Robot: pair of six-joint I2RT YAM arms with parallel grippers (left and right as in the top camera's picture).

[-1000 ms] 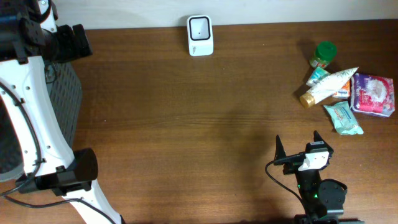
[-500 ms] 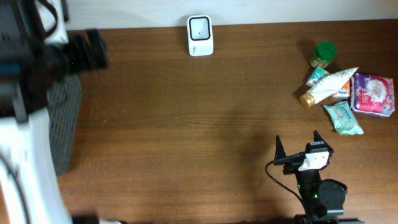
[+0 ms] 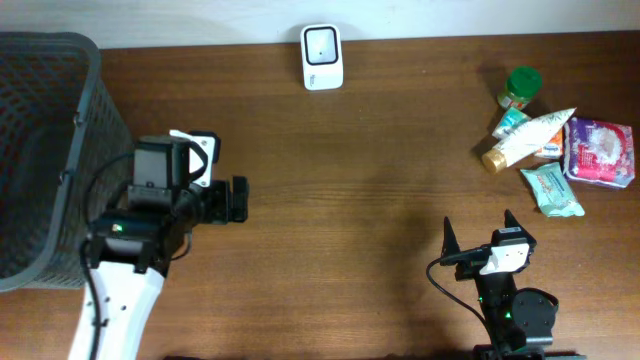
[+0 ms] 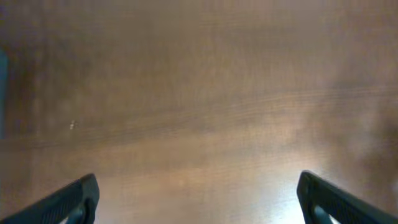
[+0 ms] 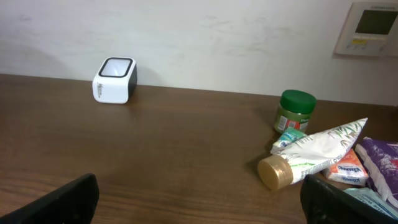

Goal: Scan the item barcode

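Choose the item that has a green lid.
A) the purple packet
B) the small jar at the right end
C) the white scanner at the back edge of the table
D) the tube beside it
B: the small jar is topped by a green lid, while the tube next to it has a gold cap.

Nothing here reads clearly: there is print on the white tube (image 5: 318, 148), the orange packet (image 5: 348, 169) and the purple pack (image 5: 380, 160), all too small to make out.

left pincer (image 3: 238, 200), pointing rightward, and right pincer (image 3: 479, 232), each with jaws wide apart, nothing between them
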